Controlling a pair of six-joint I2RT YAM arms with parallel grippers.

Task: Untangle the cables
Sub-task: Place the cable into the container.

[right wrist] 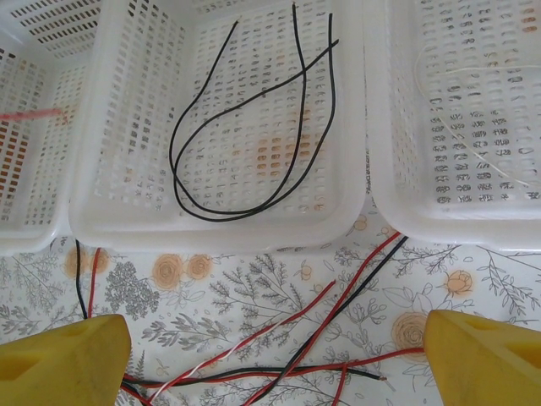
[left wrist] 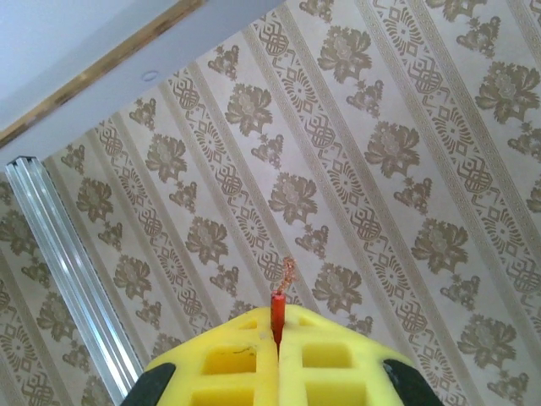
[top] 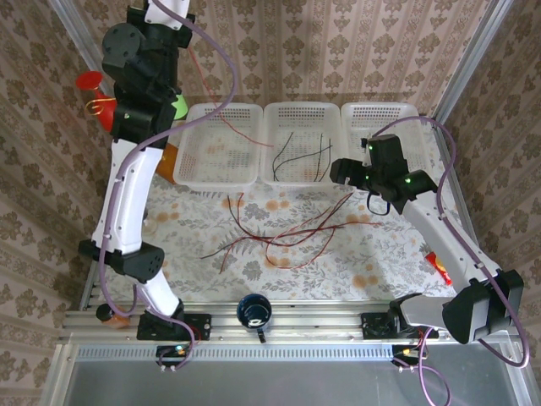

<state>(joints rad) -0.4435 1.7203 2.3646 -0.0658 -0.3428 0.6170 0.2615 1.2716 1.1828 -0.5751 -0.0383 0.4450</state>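
Observation:
A loose tangle of red and black cables (top: 279, 233) lies on the flowered tablecloth in front of the baskets, also in the right wrist view as crossing cables (right wrist: 296, 338). Two black cables (top: 300, 156) (right wrist: 245, 127) lie curved in the middle basket (top: 300, 182). My left gripper (left wrist: 277, 326) is raised high against the wallpaper, shut on the end of a red cable (left wrist: 276, 311) with bare copper strands. That red cable (top: 245, 131) trails down into the left basket (top: 215, 182). My right gripper (top: 340, 173) (right wrist: 275, 359) hovers open over the tangle, touching nothing.
A third white basket (top: 380, 110) stands at the back right, with a thin pale wire (right wrist: 473, 144) in it. A dark blue mug (top: 254, 311) sits at the near edge. A red funnel-like thing (top: 89, 82) and an orange object (top: 166, 161) are beside the left arm.

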